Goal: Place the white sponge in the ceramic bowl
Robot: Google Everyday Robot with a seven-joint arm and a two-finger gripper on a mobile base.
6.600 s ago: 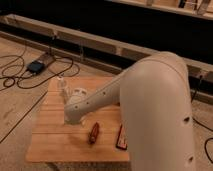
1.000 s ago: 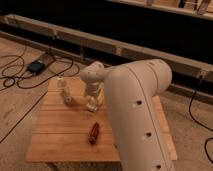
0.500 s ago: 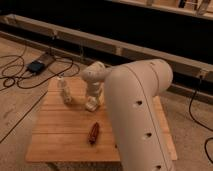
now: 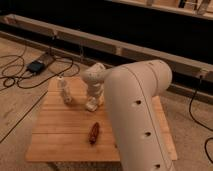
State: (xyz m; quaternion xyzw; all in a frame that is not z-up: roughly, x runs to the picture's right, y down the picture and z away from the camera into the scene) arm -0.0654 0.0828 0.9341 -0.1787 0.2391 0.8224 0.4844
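- Dim room, cables (image 4: 20, 75) trailing over the floor, and a slatted wooden table (image 4: 60, 135) in the middle.
- The gripper (image 4: 91, 104) points straight down near the back of the table, its tip at the boards, just right of a small pale bottle (image 4: 64, 90).
- Open, closed or holding something? I can't tell from here.
- The white sponge: I can't pick it out for certain. The pale bit at the gripper's tip may be it.
- The bowl is not in view; the big white arm (image 4: 137, 115) blocks the right side of the table.
- Risks: a swing left could topple the bottle, it stands that close.
- A weak hold on something soft could drop it short of the bowl.
- The reddish-brown object (image 4: 94, 133) lies near the front, apart from the action.
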